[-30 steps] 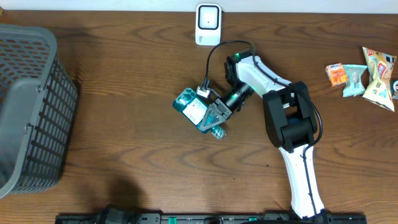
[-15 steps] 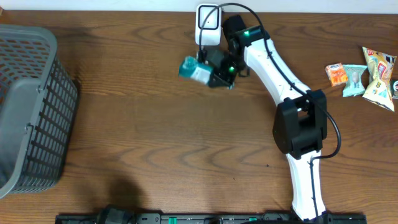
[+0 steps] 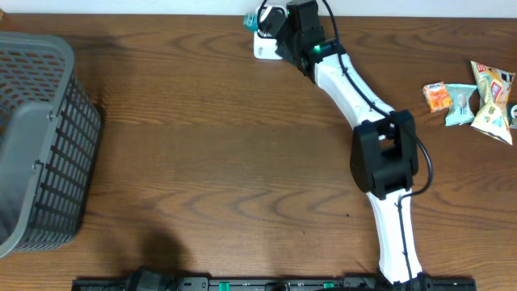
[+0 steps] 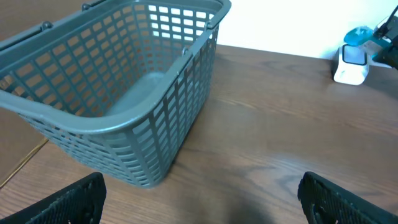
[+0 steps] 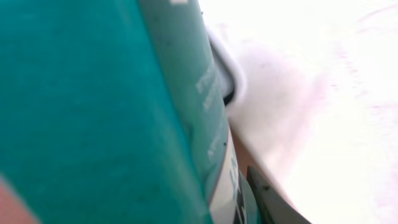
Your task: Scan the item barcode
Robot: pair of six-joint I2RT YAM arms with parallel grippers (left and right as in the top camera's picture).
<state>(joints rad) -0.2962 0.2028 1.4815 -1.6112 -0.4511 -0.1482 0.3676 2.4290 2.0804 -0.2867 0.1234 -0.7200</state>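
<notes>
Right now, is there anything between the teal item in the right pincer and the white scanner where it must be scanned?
Nothing visible. The right pincer holds the teal item close above the white scanner at the far edge of the table, and no other object shows between them.

Teal bottle (image 3: 258,18) now at scanner (image 3: 262,50)

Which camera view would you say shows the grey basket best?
The left wrist view: the basket takes up its upper left, with its mesh walls, rim and floor visible. Overhead catches it from above, cut off at the left edge. The right wrist view misses it.
</notes>
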